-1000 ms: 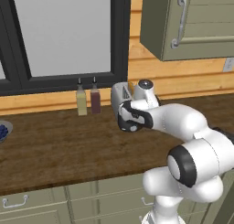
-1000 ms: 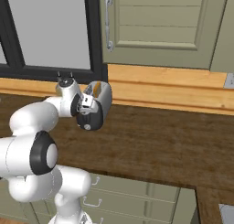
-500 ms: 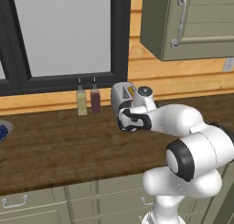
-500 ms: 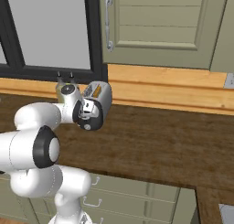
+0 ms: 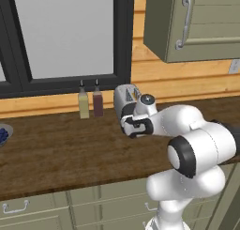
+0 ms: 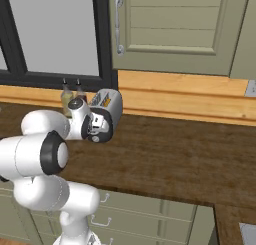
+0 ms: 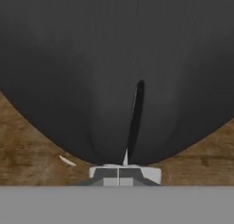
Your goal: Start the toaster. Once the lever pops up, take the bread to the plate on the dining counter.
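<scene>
A: Where's the gripper?

B: Jaws fully closed, holding nothing, pressed up to the toaster's black end face. Toaster sits far back on the counter, just right of two bottles.

A: Why closed?

B: Likely using the tips as one blunt finger to push the lever down its slot.

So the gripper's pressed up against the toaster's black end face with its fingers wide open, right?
Not quite: the gripper is against the toaster's black end face, but its fingers are shut together, not wide open, as the hand view shows.
</scene>
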You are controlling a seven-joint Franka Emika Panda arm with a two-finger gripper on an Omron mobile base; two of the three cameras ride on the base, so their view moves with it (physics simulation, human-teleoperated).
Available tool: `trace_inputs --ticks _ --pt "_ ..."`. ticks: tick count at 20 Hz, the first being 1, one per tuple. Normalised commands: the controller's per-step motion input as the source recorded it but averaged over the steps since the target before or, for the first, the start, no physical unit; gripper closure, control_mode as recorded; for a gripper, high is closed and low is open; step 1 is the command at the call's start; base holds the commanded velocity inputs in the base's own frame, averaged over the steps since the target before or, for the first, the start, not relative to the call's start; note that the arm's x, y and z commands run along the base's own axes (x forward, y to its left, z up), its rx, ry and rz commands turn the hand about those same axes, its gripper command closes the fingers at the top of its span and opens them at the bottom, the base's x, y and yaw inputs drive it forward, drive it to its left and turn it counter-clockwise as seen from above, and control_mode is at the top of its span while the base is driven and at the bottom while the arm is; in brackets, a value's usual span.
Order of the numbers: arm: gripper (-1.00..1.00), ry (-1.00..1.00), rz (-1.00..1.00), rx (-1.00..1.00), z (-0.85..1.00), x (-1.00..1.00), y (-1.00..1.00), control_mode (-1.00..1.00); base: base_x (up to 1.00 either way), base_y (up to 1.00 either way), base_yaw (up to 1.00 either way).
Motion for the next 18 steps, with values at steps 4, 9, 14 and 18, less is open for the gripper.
trace_inputs --ticks 4,9,14,18 --pt "1.00 0.00 -0.03 0.00 -0.34 -0.11 -0.01 -1.00 0.00 0.00 0.00" --pt "1.00 -0.19 -0.08 0.00 0.59 -0.92 -0.01 -1.00 0.00 0.00 0.00" --pt "1.00 -0.15 -0.10 0.00 1.00 -0.73 0.00 -1.00 0.00 0.00 0.00" --pt "1.00 -0.02 -0.08 0.00 1.00 -0.13 0.00 -1.00 0.00 0.00 0.00"
